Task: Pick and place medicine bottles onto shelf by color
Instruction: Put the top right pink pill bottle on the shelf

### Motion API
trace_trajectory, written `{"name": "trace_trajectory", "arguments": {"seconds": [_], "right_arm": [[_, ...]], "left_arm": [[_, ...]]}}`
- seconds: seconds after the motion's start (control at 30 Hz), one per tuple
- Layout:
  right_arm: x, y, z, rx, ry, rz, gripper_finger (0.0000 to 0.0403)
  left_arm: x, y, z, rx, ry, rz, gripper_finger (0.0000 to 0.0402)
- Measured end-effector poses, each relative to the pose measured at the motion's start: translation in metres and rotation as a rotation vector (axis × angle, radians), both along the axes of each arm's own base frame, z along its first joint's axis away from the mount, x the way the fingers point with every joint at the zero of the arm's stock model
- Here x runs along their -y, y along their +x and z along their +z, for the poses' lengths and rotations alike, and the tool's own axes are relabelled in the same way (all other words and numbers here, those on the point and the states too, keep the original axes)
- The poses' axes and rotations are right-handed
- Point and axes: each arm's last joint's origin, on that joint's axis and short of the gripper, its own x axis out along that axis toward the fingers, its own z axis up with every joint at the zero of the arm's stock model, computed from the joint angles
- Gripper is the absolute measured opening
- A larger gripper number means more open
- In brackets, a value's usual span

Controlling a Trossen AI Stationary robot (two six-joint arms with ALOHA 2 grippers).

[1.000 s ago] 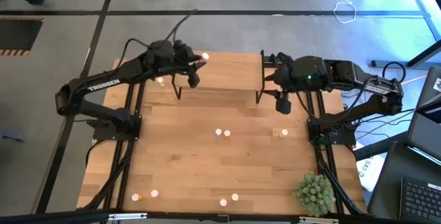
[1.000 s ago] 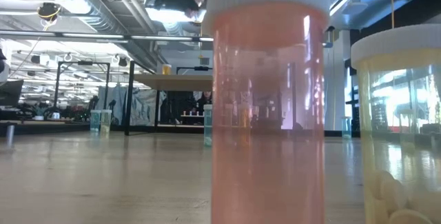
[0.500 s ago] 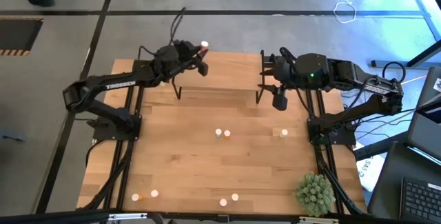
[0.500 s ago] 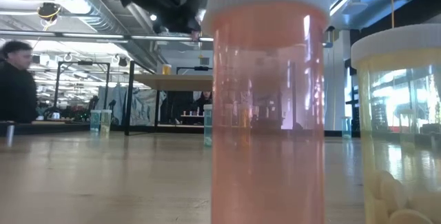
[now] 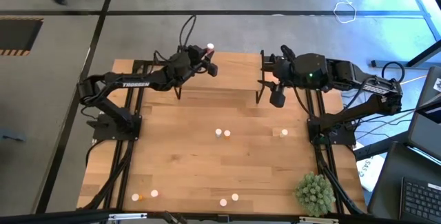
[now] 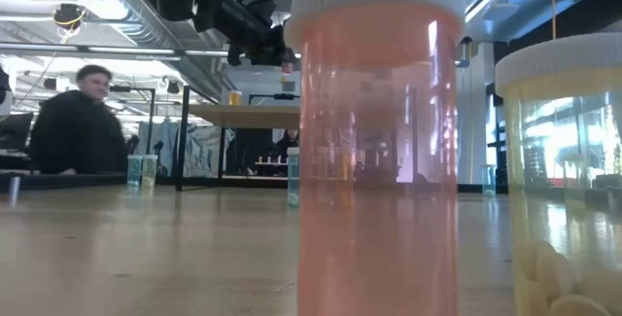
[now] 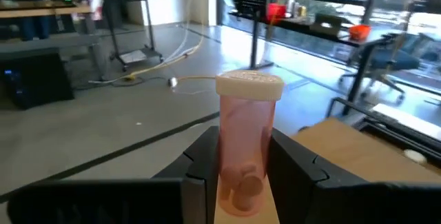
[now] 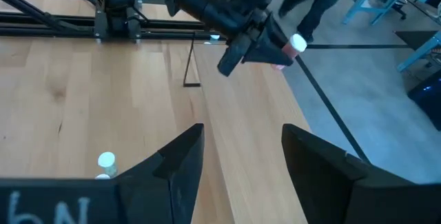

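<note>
Since a second ago the left gripper (image 5: 205,61) has lowered and turned over the shelf's (image 5: 234,69) far edge, left of centre, clamped on a pink bottle (image 7: 242,145). The bottle looks light, rigid and smooth, likely slippery; the mid-body hold below the ribbed white cap suits it. The right gripper (image 5: 277,98) hangs spread and empty above the shelf's right end. "TROSSEN" marks the left arm.
</note>
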Motion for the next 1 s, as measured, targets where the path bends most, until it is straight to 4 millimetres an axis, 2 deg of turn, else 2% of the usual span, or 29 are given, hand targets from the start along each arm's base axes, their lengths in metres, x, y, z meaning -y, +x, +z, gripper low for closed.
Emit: {"name": "trace_trajectory", "arguments": {"seconds": [0.13,0.4,0.73,1.0], "right_arm": [[0.000,0.005,-0.001,0.003,-0.001,0.000,0.0198],[0.001,0.020,-0.010,-0.032,-0.004,0.002,0.0198],[0.003,0.033,-0.019,-0.086,-0.039,0.020,0.0198],[0.011,0.035,-0.018,-0.069,-0.039,-0.011,0.0198]], "left_arm": [[-0.002,-0.002,-0.011,-0.038,-0.025,0.087,0.0090],[0.000,-0.004,-0.018,-0.040,-0.034,0.086,0.0090],[-0.001,-0.011,-0.035,-0.047,-0.080,0.114,0.0090],[-0.002,-0.013,-0.036,-0.021,-0.071,0.124,0.0090]]}}
